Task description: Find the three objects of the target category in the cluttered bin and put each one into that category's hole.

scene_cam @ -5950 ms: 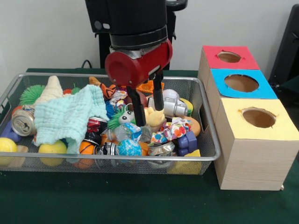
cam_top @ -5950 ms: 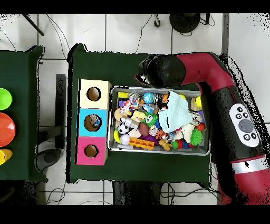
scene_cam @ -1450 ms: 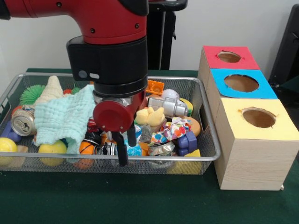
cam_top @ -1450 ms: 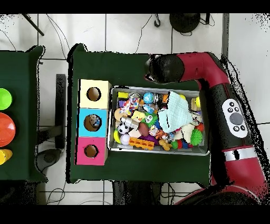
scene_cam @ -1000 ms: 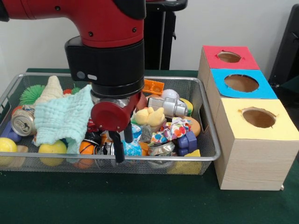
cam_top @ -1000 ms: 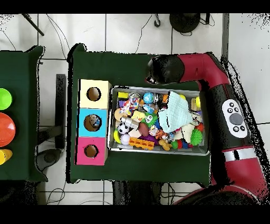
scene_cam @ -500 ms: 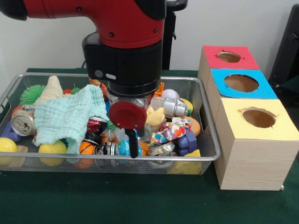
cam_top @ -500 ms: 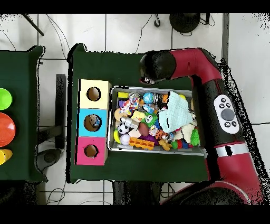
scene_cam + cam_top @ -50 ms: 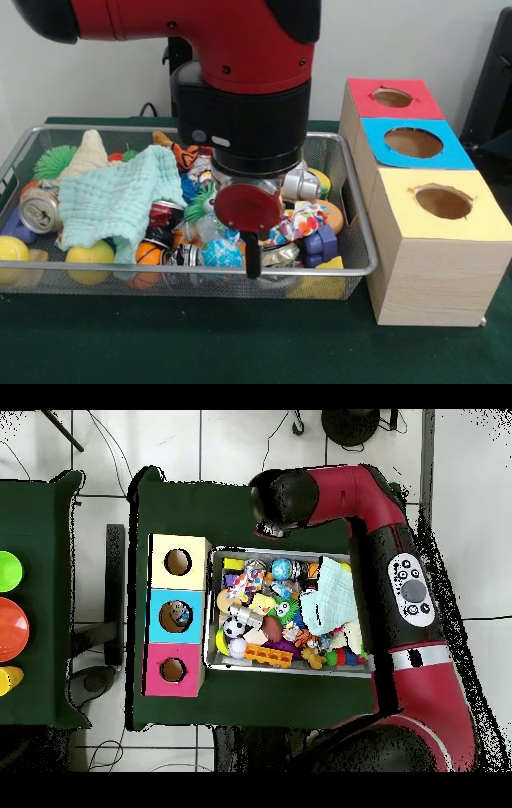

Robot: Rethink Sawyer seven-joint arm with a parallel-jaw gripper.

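**Desk:** Where do the targets sit?

**Photographer:** All in the wire bin (image 9: 336,274). The category is not named, so any pick is a guess. A crushed can (image 9: 38,210) lies at the bin's end away from the sorting boxes (image 9: 432,264), beside a mint cloth (image 9: 116,200). A blue-green ball (image 9: 221,254) rests against the bin's front wall.

**Desk:** How do they handle?

**Photographer:** The can is probably light, thin-walled and slick, and is best pinched across its dented body. The ball is likely to roll, so grip it across the middle.

**Desk:** And the gripper (image 9: 253,260)?

**Photographer:** It hangs at the bin's front rim, edge-on, so I cannot tell whether it is apart or together. Earlier it stood higher above the rim. It has since come down.
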